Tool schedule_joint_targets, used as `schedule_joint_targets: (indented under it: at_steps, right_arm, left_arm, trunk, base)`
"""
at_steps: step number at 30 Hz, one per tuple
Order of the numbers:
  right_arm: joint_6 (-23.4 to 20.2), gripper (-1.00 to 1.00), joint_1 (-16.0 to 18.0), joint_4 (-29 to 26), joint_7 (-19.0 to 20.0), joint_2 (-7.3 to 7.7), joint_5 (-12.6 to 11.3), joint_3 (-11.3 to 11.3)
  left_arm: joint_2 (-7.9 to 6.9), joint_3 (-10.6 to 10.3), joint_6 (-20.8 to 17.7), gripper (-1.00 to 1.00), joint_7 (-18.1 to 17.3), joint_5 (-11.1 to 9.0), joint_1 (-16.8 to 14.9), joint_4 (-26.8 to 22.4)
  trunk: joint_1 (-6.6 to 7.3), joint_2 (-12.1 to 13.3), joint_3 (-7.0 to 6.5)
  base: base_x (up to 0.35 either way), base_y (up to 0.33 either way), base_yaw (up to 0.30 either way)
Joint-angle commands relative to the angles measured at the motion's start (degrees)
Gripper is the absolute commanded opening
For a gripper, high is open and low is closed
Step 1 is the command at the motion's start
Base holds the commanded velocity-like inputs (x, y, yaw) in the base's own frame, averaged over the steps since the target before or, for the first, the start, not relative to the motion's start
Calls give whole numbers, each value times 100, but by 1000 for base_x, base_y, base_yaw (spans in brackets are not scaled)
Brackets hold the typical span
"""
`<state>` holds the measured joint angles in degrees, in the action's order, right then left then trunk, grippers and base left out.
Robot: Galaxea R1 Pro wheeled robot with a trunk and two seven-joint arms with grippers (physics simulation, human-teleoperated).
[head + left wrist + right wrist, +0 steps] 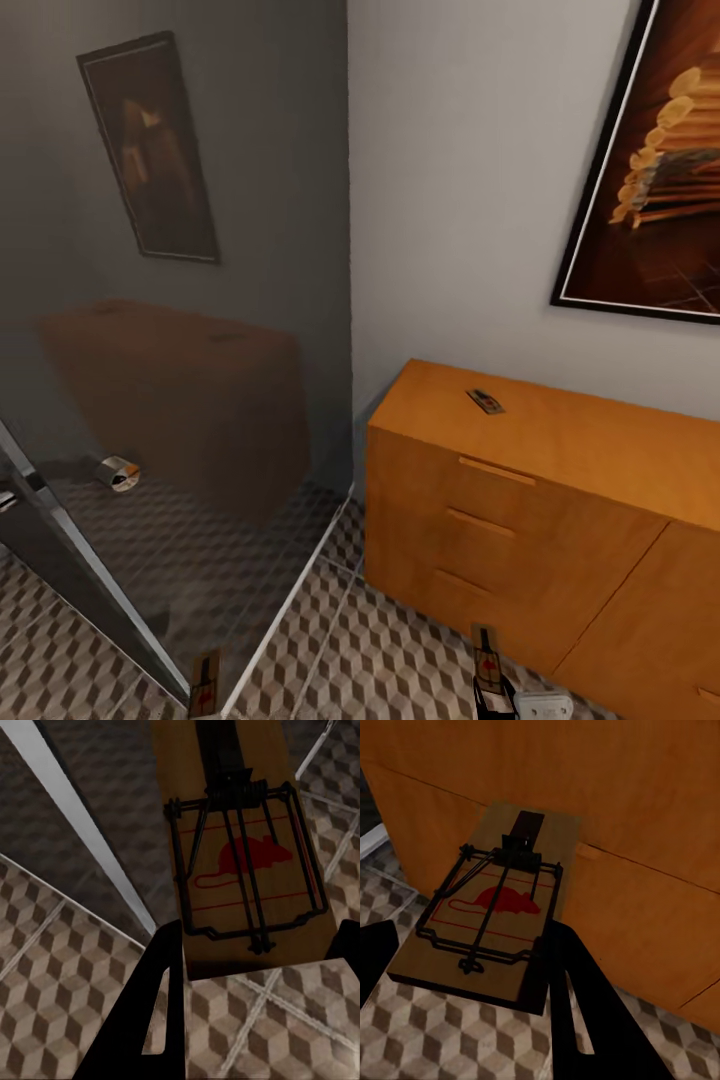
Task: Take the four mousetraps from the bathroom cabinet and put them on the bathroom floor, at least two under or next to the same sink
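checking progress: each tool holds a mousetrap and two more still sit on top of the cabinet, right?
Not quite. The head view shows one mousetrap on top of the cabinet, not two. Each tool does hold a trap: left tool, right tool.

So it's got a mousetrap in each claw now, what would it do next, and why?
Probably keep hold of both and carry them to the sink. The left gripper holds a mousetrap over the tiled floor, and the right gripper holds another mousetrap in front of the cabinet, above the tiles. One trap waits on the cabinet top, but there is no sink in view here to set these two beside.
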<state>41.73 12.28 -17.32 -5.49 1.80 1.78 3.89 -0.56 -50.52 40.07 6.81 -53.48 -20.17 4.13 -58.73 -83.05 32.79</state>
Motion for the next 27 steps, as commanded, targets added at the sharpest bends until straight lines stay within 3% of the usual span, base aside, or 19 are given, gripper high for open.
schedule_joint_targets:
  at_steps: [1, 27]
  right_arm:
    - [10, -100, 2, 1, -58, 5, 15, 41]
    - [10, -100, 2, 1, -58, 5, 15, 41]
  left_arm:
    - [4, -36, 10, -100, 66, 48, -4, 9]
    - [4, -36, 10, -100, 66, 48, -4, 9]
  trunk:
    - [0, -3, 7]
    - [0, -3, 59]
  base:
    - [0, 0, 281]
    - [0, 0, 281]
